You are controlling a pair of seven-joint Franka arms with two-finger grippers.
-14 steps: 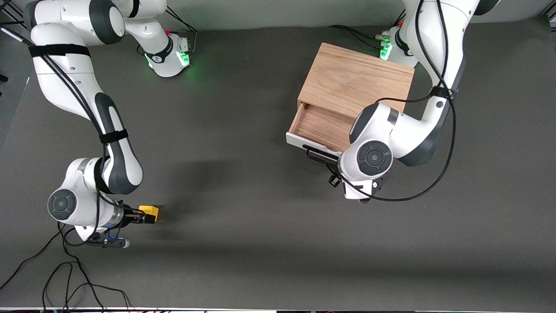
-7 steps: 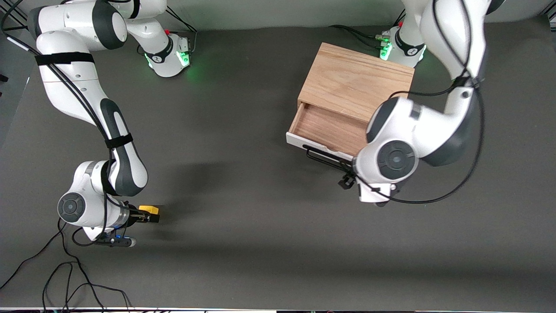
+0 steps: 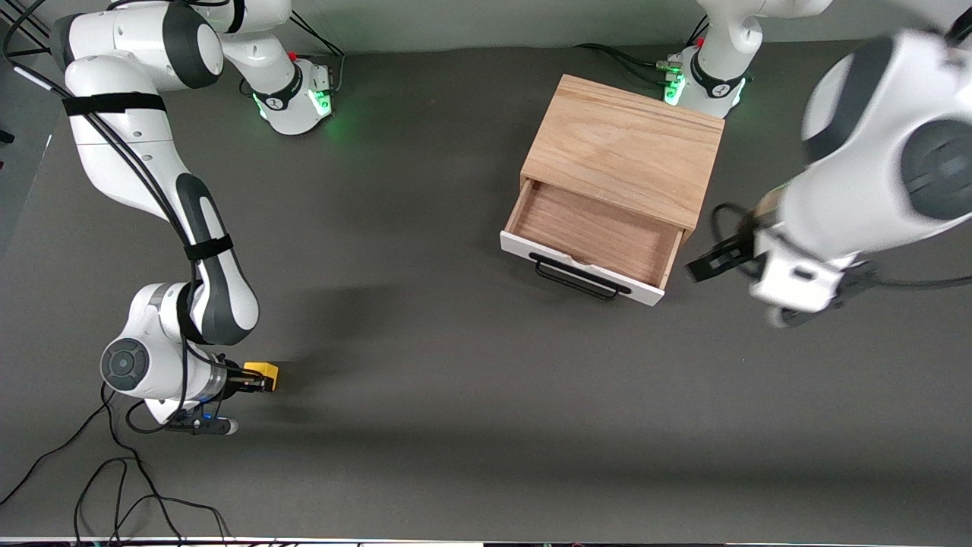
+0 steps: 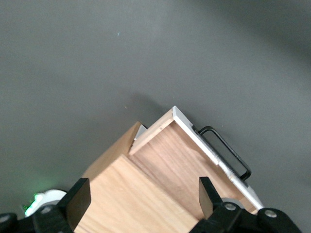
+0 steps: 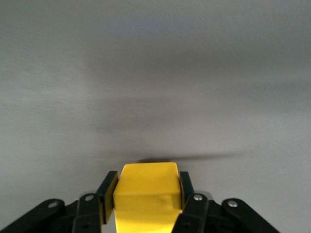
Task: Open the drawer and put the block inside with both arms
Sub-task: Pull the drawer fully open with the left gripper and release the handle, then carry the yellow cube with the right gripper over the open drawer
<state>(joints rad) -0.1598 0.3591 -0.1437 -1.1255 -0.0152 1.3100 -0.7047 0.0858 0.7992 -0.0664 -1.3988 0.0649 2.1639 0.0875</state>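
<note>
The light wooden box (image 3: 623, 144) stands near the left arm's base, and its drawer (image 3: 596, 232) is pulled open. The brown interior is empty, with the white front panel (image 3: 531, 253) and black wire handle (image 3: 581, 279) facing the front camera. My left gripper (image 3: 715, 264) is open and empty, raised in the air beside the drawer toward the left arm's end of the table. In the left wrist view it (image 4: 143, 199) looks down on the box (image 4: 136, 194) and drawer (image 4: 184, 160). My right gripper (image 3: 250, 381) is shut on the yellow block (image 3: 264, 371) (image 5: 146, 191), low at the table.
Dark grey mat (image 3: 425, 342) covers the table. Black cables (image 3: 114, 486) trail near the front edge at the right arm's end. The arm bases glow green at the back (image 3: 323, 102).
My left arm has let go of the drawer handle, risen and swung toward its own end of the table. The drawer stays open. My right gripper with the block has barely moved.
</note>
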